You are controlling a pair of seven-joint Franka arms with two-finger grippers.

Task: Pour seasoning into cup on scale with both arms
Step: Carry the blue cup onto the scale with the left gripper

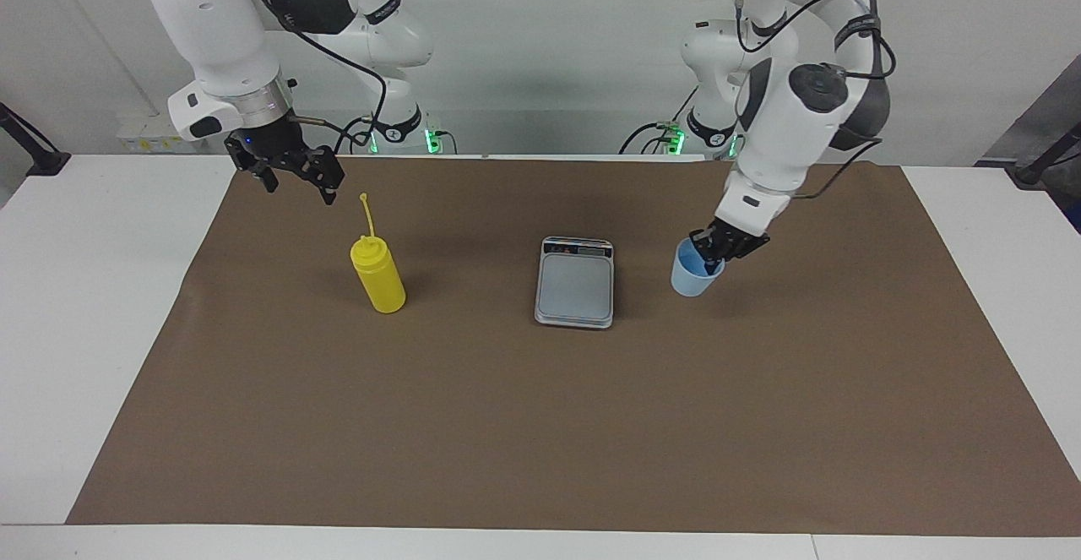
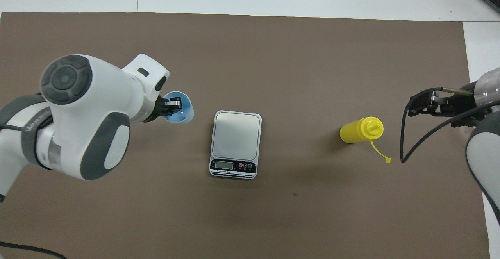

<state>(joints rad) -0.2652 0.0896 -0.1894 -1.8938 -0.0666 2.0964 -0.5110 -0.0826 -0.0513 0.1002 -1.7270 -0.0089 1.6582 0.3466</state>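
The left arm (image 2: 78, 114) is covering the brown mat at about eight o'clock of the scale (image 2: 236, 143). The right arm (image 2: 484, 142) is running off the edge. The scale's display (image 2: 223, 165) is reading too small to make out.

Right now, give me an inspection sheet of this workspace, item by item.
Surface: brown mat on a white table.
Job's things: scale mid-mat, plate bare; yellow bottle upright, uncapped, toward the right arm's end; blue cup beside the scale, off the mat.
Clutter: nothing seen.
Grippers: left gripper shut on the cup's rim, carrying it; right gripper open, raised over the mat beside the bottle.
Cables: black cables along both arms, none touching the mat.
Surroundings: white wall; green lights at the arm bases.
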